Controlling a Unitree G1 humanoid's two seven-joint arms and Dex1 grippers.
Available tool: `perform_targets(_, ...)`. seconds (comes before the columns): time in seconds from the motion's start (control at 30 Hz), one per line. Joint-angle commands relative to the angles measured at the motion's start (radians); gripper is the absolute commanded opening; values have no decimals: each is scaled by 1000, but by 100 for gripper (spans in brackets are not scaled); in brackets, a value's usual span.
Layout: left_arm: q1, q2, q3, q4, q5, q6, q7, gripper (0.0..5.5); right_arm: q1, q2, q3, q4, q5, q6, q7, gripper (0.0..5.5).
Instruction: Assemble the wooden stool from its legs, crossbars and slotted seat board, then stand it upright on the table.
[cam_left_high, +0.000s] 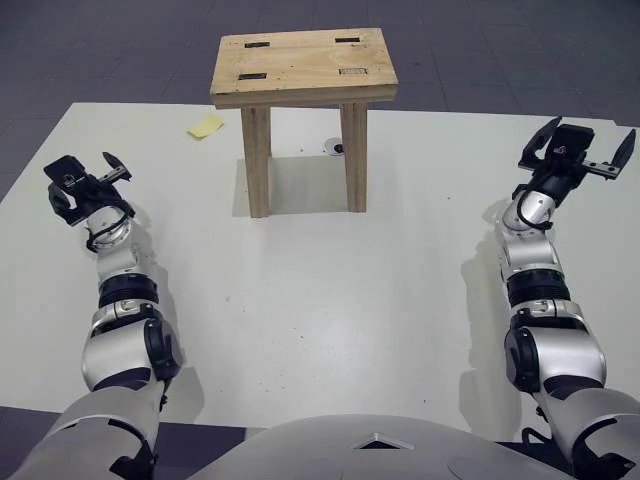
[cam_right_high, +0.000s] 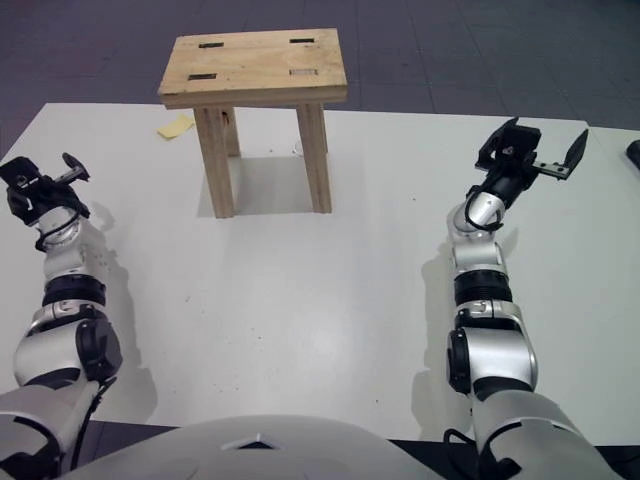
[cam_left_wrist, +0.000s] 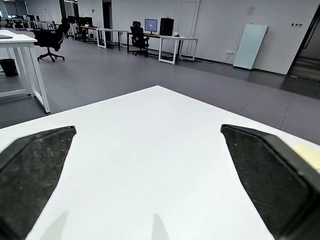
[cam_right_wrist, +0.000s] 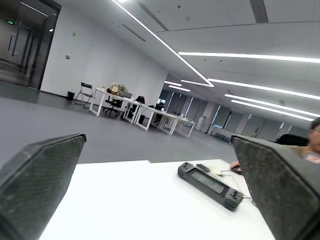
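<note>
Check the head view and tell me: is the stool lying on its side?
No, the wooden stool stands upright on the table, with its seat uppermost.

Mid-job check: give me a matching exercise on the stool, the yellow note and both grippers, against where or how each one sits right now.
Things: 1 wooden stool; 2 yellow note; 3 left gripper; 4 right gripper.
States: A open, at the table's right side; B lying flat, left of the stool; C standing upright near the table's far edge; D open, at the table's left side.
Pairs: 1-C, 2-B, 3-D, 4-A.
</note>
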Motion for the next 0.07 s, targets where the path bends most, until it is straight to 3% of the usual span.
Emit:
perform_targets(0.03,-15,-16,-42,-10,55,-15,25,540,12,40,-41,19,16,-1,-39,538)
perform_targets(0.07,-18,-17,-48,-8,60,1,26,540,13,46,-37,14,4,0,-46,538)
